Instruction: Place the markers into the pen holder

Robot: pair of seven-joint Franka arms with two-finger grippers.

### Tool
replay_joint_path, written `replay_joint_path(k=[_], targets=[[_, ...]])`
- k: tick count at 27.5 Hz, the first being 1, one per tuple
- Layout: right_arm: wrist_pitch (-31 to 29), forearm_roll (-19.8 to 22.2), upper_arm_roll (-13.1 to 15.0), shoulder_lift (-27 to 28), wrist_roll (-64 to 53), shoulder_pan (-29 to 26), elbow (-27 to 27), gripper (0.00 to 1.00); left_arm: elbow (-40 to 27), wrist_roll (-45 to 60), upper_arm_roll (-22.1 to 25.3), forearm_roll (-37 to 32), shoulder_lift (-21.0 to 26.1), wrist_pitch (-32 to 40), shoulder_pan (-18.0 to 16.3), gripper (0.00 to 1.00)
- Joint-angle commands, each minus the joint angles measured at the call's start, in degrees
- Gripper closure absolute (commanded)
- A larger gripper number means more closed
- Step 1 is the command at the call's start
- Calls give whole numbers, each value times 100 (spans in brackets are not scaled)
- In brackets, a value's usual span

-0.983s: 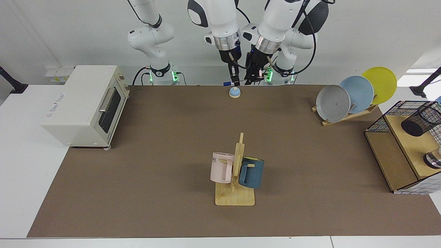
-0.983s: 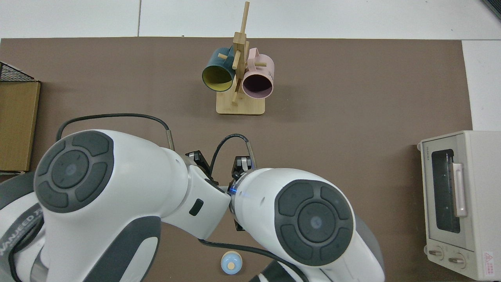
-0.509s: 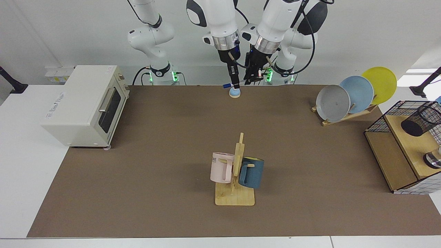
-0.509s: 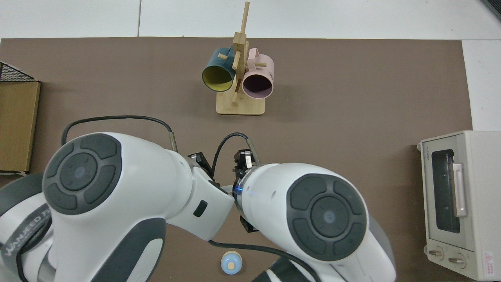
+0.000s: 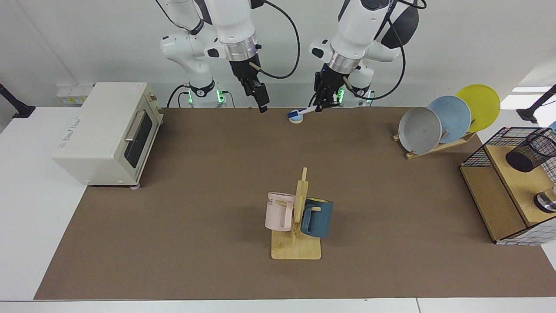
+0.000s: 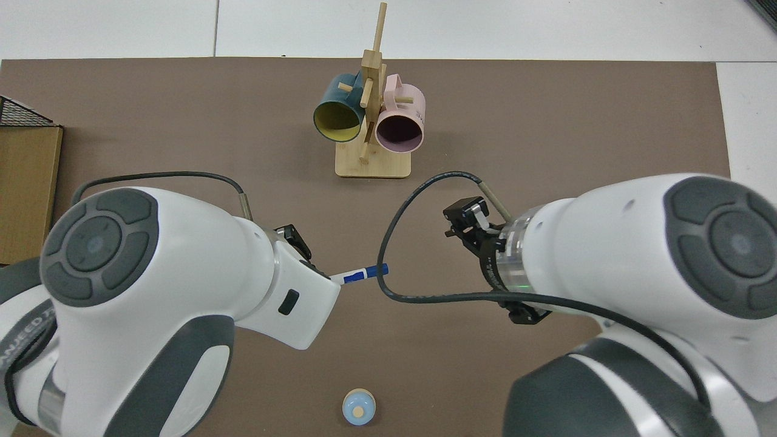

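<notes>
Brown mat (image 5: pixel 208 182) spans the table beneath both arms. Left gripper (image 5: pixel 323 104) clamps one end of the slim white marker with blue cap (image 5: pixel 300 112), which juts sideways. Right gripper (image 5: pixel 262 102) hangs empty, fingers open, well apart from it.

Both views are bright and evenly lit, apparently from diffuse light overhead. Shadows on the brown mat (image 5: pixel 195 208) are soft and short: a faint one lies beside the mug rack (image 5: pixel 296 226), and a darker strip sits under the toaster oven (image 5: pixel 104 130). Window glare whitens the far right of the facing view behind the plates (image 5: pixel 451 115). The white arm shells (image 6: pixel 152 291) in the top view are close to the lens and look bulged, with mild sheen. Focus is crisp across the table.
</notes>
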State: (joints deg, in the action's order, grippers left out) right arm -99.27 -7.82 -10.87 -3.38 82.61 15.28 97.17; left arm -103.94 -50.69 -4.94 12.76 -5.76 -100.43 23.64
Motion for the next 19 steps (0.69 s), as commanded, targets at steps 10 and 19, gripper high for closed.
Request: replay_joint_path(k=[10, 19], targets=[[488, 351, 102, -67, -4365, -755, -277, 0, -118, 384, 2, -581, -13, -118, -588, 100], [769, 650, 85, 109, -5913, -896, -779, 0, -118, 393, 2, -888, 40, -153, -1134, 100]])
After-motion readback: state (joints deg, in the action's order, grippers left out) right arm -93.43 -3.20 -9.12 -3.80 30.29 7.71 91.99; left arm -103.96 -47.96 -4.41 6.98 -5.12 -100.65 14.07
